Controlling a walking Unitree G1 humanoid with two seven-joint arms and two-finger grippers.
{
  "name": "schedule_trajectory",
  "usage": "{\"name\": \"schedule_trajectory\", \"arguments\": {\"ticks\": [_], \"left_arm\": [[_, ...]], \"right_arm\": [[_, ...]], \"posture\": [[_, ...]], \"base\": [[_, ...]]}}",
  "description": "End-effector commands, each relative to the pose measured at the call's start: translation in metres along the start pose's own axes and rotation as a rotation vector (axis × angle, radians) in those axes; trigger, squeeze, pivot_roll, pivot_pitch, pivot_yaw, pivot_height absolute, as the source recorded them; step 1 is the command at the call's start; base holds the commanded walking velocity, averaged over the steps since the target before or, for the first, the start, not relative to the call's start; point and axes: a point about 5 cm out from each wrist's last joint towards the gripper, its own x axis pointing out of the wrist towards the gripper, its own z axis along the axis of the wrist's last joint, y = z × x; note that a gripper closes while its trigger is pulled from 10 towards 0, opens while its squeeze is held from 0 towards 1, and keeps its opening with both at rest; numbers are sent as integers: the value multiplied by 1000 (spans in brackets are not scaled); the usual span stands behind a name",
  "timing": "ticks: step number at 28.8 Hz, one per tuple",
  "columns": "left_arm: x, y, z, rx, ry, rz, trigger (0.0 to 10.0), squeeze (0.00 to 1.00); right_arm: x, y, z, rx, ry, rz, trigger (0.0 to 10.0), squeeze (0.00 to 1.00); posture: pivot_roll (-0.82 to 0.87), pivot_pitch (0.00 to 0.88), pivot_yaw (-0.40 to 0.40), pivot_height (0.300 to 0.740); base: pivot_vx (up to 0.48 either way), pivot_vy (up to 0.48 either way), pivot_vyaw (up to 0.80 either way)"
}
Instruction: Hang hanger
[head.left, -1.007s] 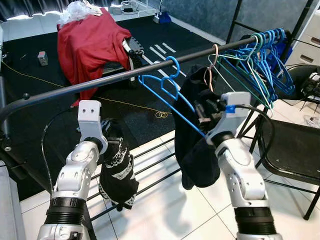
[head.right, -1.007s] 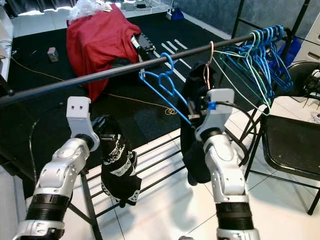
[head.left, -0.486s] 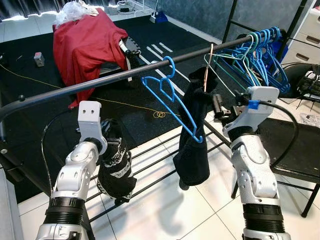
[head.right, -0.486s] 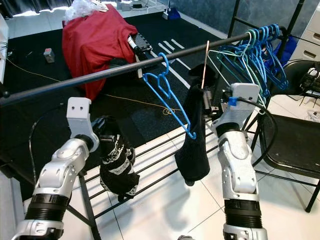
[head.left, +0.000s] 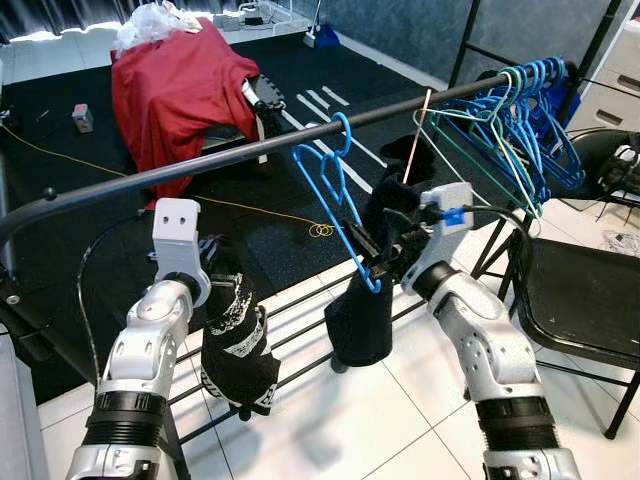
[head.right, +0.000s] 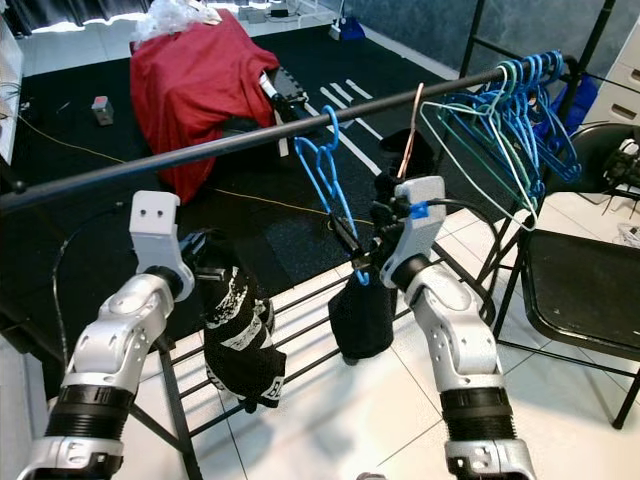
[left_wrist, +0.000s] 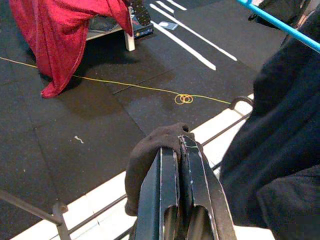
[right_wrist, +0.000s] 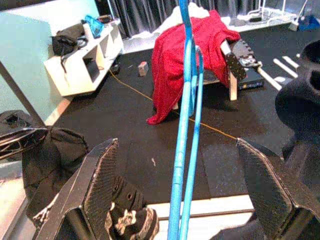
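Blue plastic hanger (head.left: 335, 195) hangs by its hook from the black clothes rail (head.left: 200, 163), roughly mid-span, with its lower corner down in front of the right arm. Right gripper (head.left: 368, 252) sits at that lower corner; in the right wrist view its 2 black fingers (right_wrist: 90, 187) stand wide apart with the hanger's blue bars running between them, and no contact with either finger is visible. Just behind the hanger, a black garment (head.left: 365, 300) hangs from a thin copper-coloured hanger (head.left: 418, 135) on the same rail, directly beside the right forearm.

Left gripper (left_wrist: 181, 185) is pressed closed on a black printed garment (head.left: 238, 340), a fold of cloth bunched over its fingertips; the garment droops beside the left forearm, below the rail and above the rack's lower bars.

Further along the rail toward the robot's right, a cluster of empty blue and teal wire hangers (head.left: 515, 115) is bunched together near the upright post. A black folding chair (head.left: 575, 300) stands on the white tile to the right. Beyond the rail, on black floor matting, a red cloth (head.left: 180, 85) is draped over a low piece of equipment, and a yellow cable (left_wrist: 145, 89) trails across the matting.
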Motion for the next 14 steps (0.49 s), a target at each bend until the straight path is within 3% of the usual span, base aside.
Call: {"name": "schedule_trajectory", "arguments": {"ticks": [1, 3, 5, 14], "left_arm": [[2, -1, 9, 10, -41, -9, 10000, 0], [2, -1, 9, 10, -41, -9, 10000, 0], [2, -1, 9, 7, -40, -6, 10000, 0], [1, 1, 10, 6, -41, 2, 10000, 0]], "right_arm": [[5, -13, 2, -39, 33, -48, 10000, 0], [5, -13, 2, -39, 33, -48, 10000, 0], [20, -27, 14, -75, 44, -76, 10000, 0], [26, -38, 26, -107, 70, -60, 10000, 0]], "posture": [[-92, 86, 1, 740], [-92, 86, 1, 740], [-91, 96, -6, 740], [-90, 106, -8, 740]], "base": [[0, 0, 0], [0, 0, 0], [0, 0, 0], [0, 0, 0]]}}
